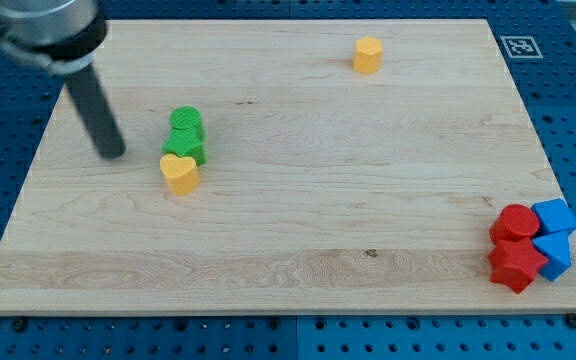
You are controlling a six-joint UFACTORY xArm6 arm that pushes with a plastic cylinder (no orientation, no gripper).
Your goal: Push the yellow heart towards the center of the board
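The yellow heart [179, 172] lies at the board's left of centre, touching two green blocks just above it: a green round block [185, 121] and another green block [187, 146]. My tip [114, 152] is down on the board to the left of the yellow heart and the green blocks, a short gap away from them. The dark rod rises from it towards the view's top left.
A yellow hexagonal block [367, 54] sits near the top edge, right of centre. At the bottom right corner a cluster holds a red round block [516, 224], a red star-like block [517, 264] and two blue blocks [554, 216] [555, 251]. The wooden board [298, 230] lies on a blue pegboard.
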